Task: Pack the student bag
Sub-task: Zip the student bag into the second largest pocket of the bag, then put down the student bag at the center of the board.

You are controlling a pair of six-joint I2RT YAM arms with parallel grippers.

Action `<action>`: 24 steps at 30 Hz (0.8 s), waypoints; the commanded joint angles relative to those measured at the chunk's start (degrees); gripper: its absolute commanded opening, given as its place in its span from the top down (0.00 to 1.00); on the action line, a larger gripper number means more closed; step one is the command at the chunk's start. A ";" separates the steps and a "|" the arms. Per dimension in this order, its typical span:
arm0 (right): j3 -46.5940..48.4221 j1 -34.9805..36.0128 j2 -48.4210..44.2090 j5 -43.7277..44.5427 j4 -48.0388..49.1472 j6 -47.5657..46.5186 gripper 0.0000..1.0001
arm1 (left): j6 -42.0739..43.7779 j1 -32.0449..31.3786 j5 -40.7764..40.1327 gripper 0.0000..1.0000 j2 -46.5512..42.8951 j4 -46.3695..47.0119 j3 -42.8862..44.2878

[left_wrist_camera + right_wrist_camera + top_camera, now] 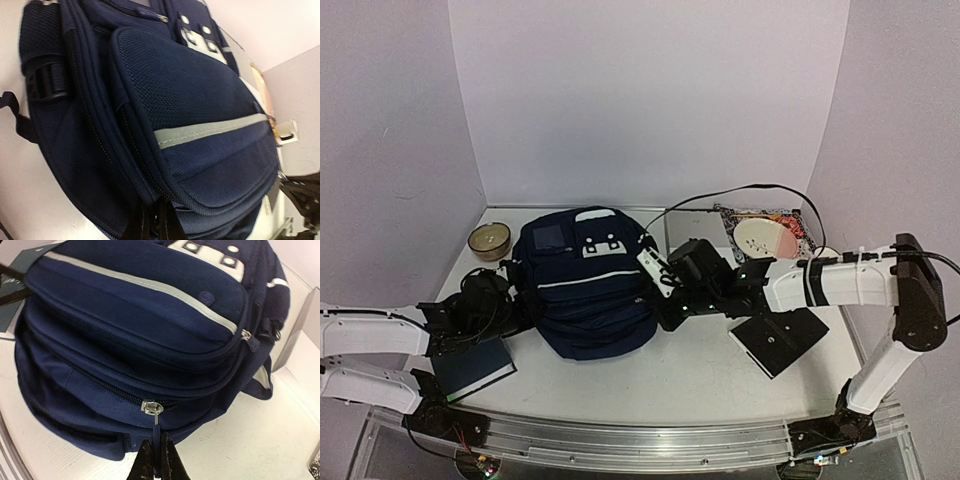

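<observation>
The student bag (585,285), navy with a pale stripe and white patches, lies in the middle of the table. It fills the left wrist view (190,115) and the right wrist view (135,315). My left gripper (512,302) is at its left side; in its own view the left gripper (154,222) is shut, pinching a fold of bag fabric beside a zip line. My right gripper (663,303) is at the bag's right side. In the right wrist view the right gripper (155,460) is shut on the blue pull tab hanging from the metal zip slider (151,407).
A dark hardcover book (472,368) lies at the near left beside my left arm. A small bowl (489,240) stands at the back left. A flat black square (782,340) lies under my right arm. A white and pink disc (765,238) rests at the back right.
</observation>
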 commanded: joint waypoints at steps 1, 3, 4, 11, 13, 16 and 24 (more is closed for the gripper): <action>-0.36 2.54 -5.04 -1.79 -2.75 -1.13 1.00 | 7.80 3.00 -10.87 0.99 4.62 -4.59 4.95; -0.18 3.50 -5.40 -3.61 -1.76 -0.41 1.00 | 11.70 2.99 -8.43 0.94 6.35 -3.21 6.95; -0.06 3.78 -5.35 -4.11 -1.26 0.02 1.00 | 13.90 3.01 -6.89 0.90 6.63 -2.17 7.73; 2.42 4.10 -1.87 -2.80 -0.08 2.04 1.00 | 26.06 2.74 3.28 0.50 2.88 -0.30 10.37; 3.06 4.10 -1.02 -1.32 -0.14 2.46 1.00 | 28.50 2.23 5.82 0.46 1.83 -0.39 10.81; 3.87 4.09 0.00 -0.28 -0.16 2.87 1.00 | 33.12 -0.18 8.36 0.39 0.88 -0.42 11.51; 5.34 4.14 1.81 -0.68 -0.17 3.23 1.00 | 47.79 -10.19 11.09 0.34 3.70 0.10 15.07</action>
